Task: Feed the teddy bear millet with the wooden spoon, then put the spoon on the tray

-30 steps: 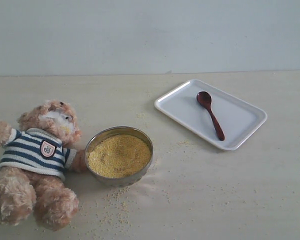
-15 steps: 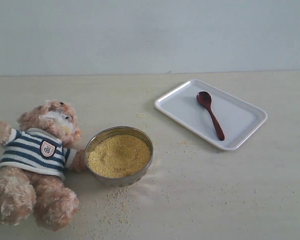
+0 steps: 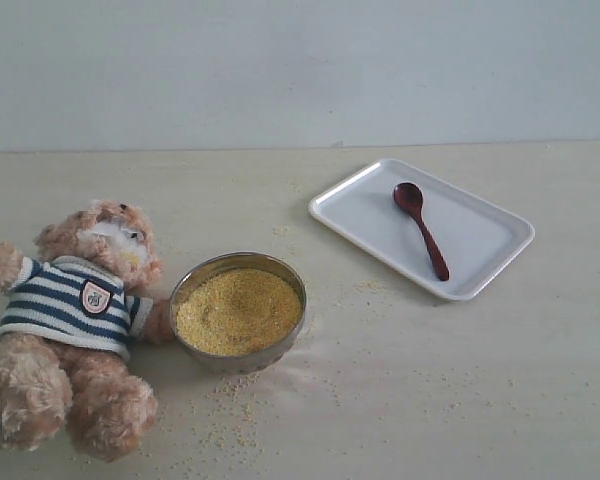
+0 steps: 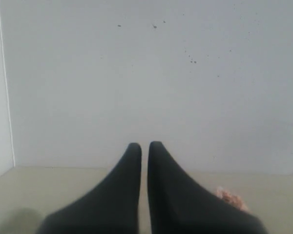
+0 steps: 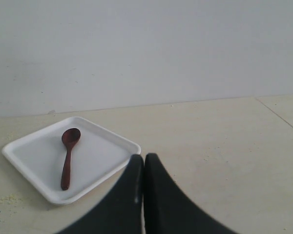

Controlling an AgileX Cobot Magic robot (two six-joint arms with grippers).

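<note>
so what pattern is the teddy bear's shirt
Navy-and-white stripes on the teddy bear's shirt, clearest in the exterior view.

The pale cream flat table [image 3: 460, 400] holds a fluffy light-brown teddy bear [image 3: 75, 305] in a striped shirt, lying on the left. A round shiny metal bowl [image 3: 242, 361] stands just beside it. A flat white tray [image 3: 480, 235] sits apart on the right. Tiny yellow millet grains [image 3: 230, 420] lie scattered near the bowl

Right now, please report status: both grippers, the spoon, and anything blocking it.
Left gripper shut, empty. Right gripper shut, empty. Wooden spoon lying flat on the tray, already put down. Nothing over or against the spoon.
</note>
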